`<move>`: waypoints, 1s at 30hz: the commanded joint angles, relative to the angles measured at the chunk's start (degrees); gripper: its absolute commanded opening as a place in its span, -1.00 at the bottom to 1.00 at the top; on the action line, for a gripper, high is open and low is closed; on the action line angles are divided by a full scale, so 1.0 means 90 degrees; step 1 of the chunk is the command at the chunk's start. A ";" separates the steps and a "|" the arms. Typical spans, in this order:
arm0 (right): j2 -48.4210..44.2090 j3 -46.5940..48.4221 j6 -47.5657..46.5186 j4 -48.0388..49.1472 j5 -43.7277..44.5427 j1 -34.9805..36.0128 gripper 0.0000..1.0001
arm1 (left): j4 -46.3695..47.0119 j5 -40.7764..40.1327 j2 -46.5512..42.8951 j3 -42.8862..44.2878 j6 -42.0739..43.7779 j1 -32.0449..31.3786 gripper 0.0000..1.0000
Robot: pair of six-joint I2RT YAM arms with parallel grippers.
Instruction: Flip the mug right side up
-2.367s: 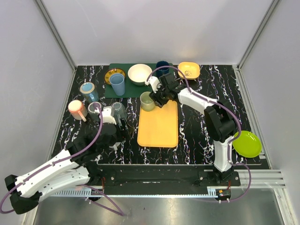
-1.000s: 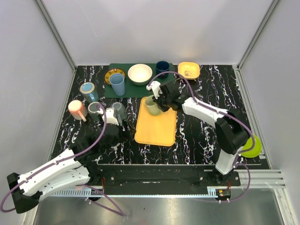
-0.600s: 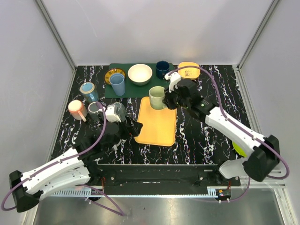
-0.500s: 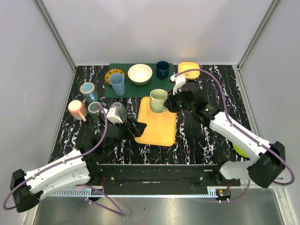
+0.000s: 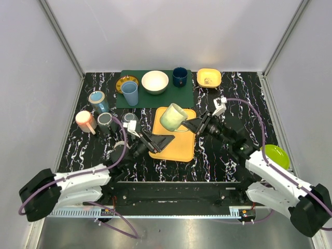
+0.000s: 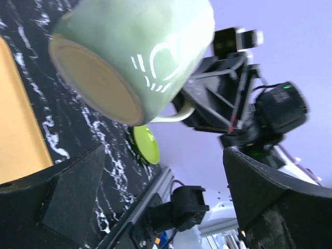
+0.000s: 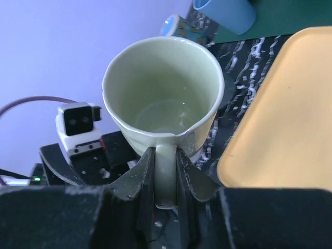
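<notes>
Green mug (image 5: 173,116) hard, smooth, looks breakable, likely light. Right gripper (image 7: 165,166) pinches handle (image 7: 165,194) tight, good hold spot. Left gripper (image 5: 163,142) fingers apart, holds nothing.

No readable words, brands or numbers in any view. On the side of the green mug (image 6: 136,46), only white reflections of lights: a curved arch with a few short dashes beside it, not legible as letters. Inside the yellow bowl (image 5: 202,75), a small dark print, too small to make out. On the small plate (image 5: 124,81), a speckled pattern in yellow and dark tones, with no lettering to be told.
</notes>
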 commanded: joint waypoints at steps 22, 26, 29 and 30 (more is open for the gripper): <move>-0.0254 -0.1051 0.2968 0.5031 -0.0956 -0.0146 -1.00 | 0.5160 0.1317 0.2707 0.0895 -0.0629 0.0182 0.70; -0.0518 -0.1079 0.2860 0.4610 -0.0898 -0.0146 -1.00 | 0.4526 0.1610 0.2229 0.1081 -0.0189 0.0172 0.82; -0.0723 -0.1254 0.2908 0.4433 -0.0606 -0.0146 -1.00 | 0.4252 0.1679 0.1946 0.1111 0.0114 0.0113 0.91; -0.0820 -0.1304 0.2947 0.4433 -0.0373 -0.0146 -1.00 | 0.4193 0.1727 0.1896 0.1159 0.0182 0.0065 0.92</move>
